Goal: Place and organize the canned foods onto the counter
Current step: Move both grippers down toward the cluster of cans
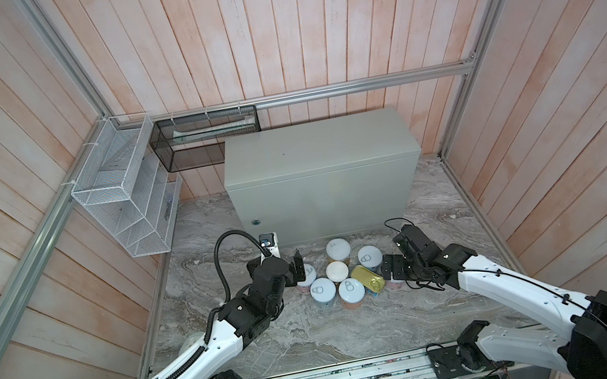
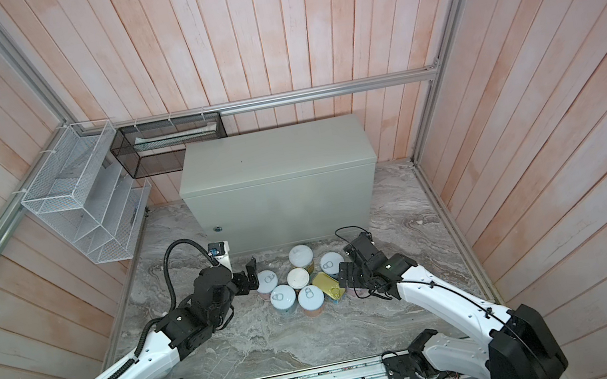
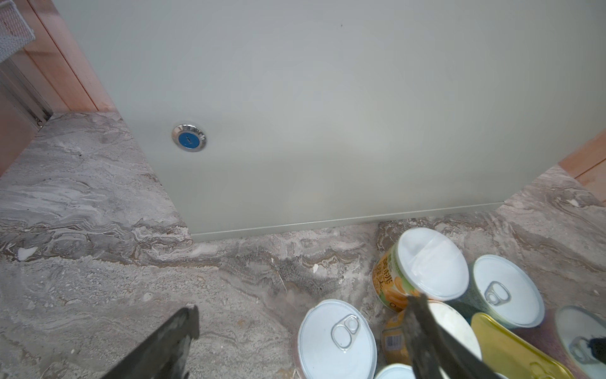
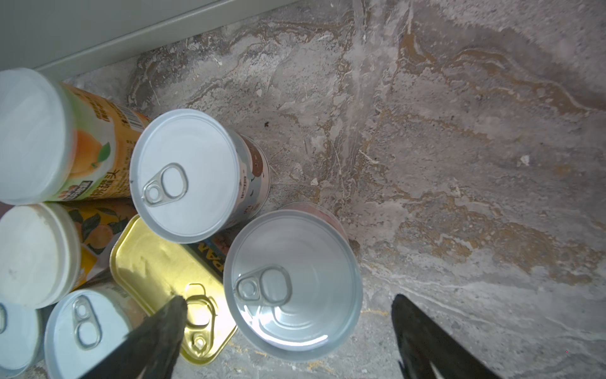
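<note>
Cans [image 1: 337,271] grouped on marble surface [image 1: 277,338] before counter [image 1: 312,151]
Left hand [image 3: 301,310] wide open, empty; right hand [image 4: 290,300] wide open over one pull-tab can [image 4: 295,262]

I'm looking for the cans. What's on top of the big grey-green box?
Nothing stands on the counter in both top views; its flat top is bare. The canned foods cluster on the marble surface in front. Its inside is hidden behind the shut front.

Packed cluster, open marble round it
The cans [image 1: 337,272] stand touching, with no finger gap between them. My right claw [image 4: 290,311] straddles the outermost can [image 4: 292,282], one finger over the tin [image 4: 157,272], with bare marble [image 4: 459,180] beyond. My left claw [image 3: 303,320] has free marble outside it. The counter [image 1: 317,148] walls off the back.
</note>
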`<state>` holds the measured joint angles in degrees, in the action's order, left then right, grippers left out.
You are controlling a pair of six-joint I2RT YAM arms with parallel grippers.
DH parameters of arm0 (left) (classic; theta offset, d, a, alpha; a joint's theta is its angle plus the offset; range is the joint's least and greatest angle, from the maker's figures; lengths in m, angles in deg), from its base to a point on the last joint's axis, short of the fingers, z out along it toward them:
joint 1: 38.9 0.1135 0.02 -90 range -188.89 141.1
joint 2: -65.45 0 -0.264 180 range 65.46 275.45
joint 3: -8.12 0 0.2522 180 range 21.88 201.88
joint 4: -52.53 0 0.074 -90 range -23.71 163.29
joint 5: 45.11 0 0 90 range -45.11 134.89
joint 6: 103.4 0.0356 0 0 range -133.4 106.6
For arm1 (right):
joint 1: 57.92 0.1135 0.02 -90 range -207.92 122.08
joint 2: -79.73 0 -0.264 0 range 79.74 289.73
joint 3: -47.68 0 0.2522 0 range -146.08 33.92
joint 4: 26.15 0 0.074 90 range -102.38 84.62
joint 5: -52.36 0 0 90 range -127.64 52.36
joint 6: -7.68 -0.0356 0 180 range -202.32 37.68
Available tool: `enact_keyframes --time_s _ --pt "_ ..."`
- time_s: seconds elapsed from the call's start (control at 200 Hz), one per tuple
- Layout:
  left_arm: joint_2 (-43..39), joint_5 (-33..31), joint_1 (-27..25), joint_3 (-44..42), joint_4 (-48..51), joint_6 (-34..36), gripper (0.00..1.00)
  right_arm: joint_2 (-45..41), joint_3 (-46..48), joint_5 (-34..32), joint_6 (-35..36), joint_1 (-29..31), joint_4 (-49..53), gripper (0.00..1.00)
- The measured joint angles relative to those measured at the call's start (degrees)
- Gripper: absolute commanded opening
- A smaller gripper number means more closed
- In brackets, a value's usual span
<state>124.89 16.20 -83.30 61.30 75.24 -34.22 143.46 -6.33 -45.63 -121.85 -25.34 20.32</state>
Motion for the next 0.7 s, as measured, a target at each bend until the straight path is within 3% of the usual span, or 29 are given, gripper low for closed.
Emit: enact_keyframes --time_s 0.38,0.7 --pt "0.0 0.7 0.0 -1.4 -1.4 0.0 1.0 3.3 0.0 -1.3 -1.2 0.0 -0.6 0.98" --pt "1.8 2.1 0.0 -1.8 -2.6 -0.4 1.0 6.6 0.0 -1.6 -2.3 0.0 -2.8 0.92"
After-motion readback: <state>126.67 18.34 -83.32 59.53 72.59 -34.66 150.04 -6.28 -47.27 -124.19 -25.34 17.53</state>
